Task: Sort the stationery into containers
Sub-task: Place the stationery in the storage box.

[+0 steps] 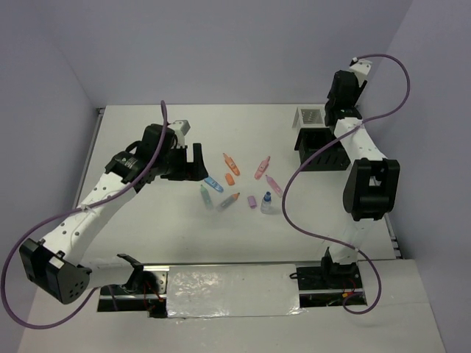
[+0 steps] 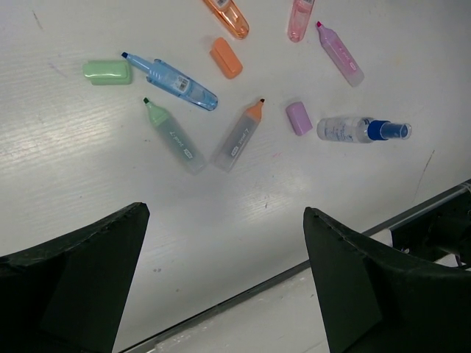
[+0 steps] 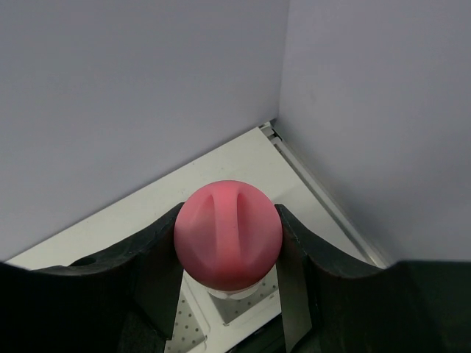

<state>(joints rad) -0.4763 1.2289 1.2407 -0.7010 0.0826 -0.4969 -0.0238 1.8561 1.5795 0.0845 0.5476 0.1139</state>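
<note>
The stationery lies scattered mid-table: an orange marker [image 1: 231,163], pink marker [image 1: 262,168], blue marker [image 2: 173,77], green marker [image 2: 173,136], grey orange-tipped marker [image 2: 239,134], purple block [image 2: 299,118] and blue-capped bottle [image 2: 360,129]. My left gripper [image 2: 224,213] is open and empty, hovering left of them [image 1: 193,163]. My right gripper [image 3: 229,243] is shut on a round pink grooved item [image 3: 228,239] above the white mesh tray [image 3: 243,316]. The black slatted organiser [image 1: 324,151] stands just in front of the tray [image 1: 309,116].
A loose green cap [image 2: 107,71] and orange cap [image 2: 226,57] lie among the markers. Walls close the table at the back and right. The table's near edge [image 2: 243,294] runs well in front of my left fingers. A purple cable [image 1: 294,191] hangs from the right arm.
</note>
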